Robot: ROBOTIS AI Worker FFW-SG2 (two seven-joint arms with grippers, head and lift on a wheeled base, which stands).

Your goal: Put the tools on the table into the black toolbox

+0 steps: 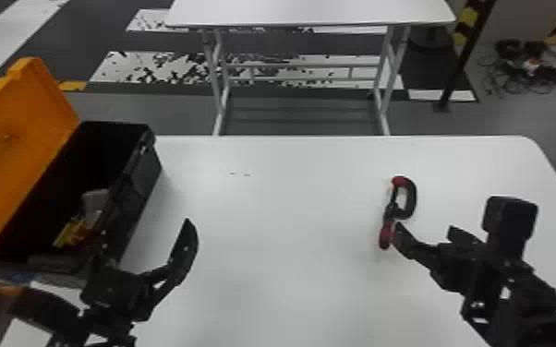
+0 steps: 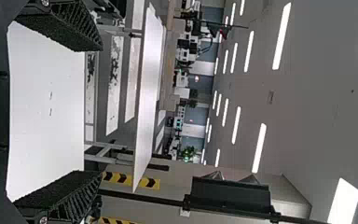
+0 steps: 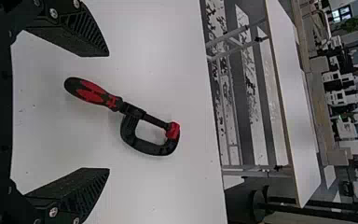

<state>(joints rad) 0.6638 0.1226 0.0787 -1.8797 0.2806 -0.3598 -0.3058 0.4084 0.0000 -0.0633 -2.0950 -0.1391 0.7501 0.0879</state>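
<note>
My left gripper (image 1: 145,236) stands open beside the black toolbox (image 1: 139,190), at the lower left. In the left wrist view the left gripper (image 2: 100,111) has nothing between its fingers. My right gripper (image 1: 424,230) is open at the near end of a red-and-black clamp (image 1: 411,203) lying on the table's right half. In the right wrist view, the clamp (image 3: 144,145) has its handle between the level of the two fingers of the right gripper (image 3: 108,112), untouched, with its C-frame farther out. Yellow-handled tools (image 1: 70,233) and a grey item (image 1: 95,201) lie inside the toolbox.
The toolbox's orange lid (image 1: 18,134) stands open on its left side. The white table (image 1: 281,217) stretches between the arms, with two small dark marks near its far side. A second white table (image 1: 309,11) stands beyond it.
</note>
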